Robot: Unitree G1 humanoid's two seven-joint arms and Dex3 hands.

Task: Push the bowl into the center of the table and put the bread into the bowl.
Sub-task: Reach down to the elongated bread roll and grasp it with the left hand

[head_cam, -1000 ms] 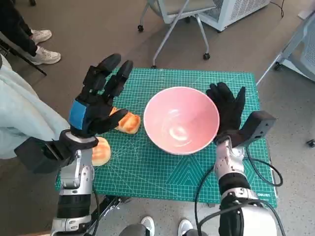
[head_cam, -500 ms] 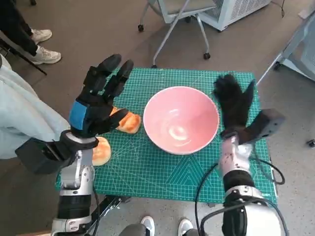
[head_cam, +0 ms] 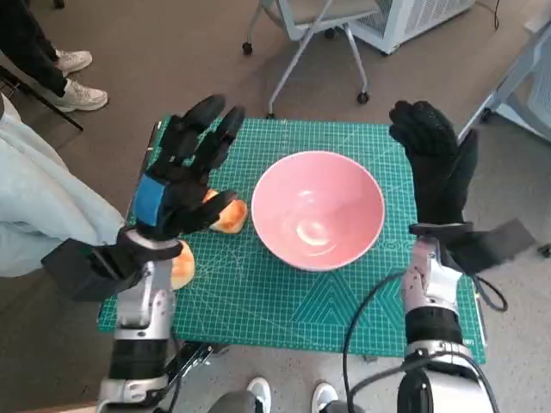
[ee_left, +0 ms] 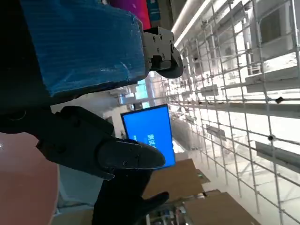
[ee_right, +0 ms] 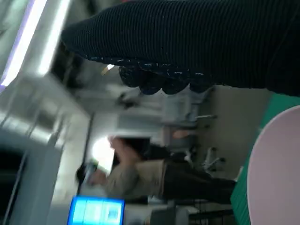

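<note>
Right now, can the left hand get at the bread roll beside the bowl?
Probably yes. The left hand is raised, fingers apart and holding nothing, right above the bread roll, which lies on the green mat left of the pink bowl. Nothing else covers it.

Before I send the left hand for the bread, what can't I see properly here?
- Bread, head view: both pieces largely hidden under the left hand and forearm.
- Bread, wrist views: neither shows it.
- Right hand, head view: raised beside the bowl; height above the table unclear.
- Right wrist view: motion-blurred.
</note>
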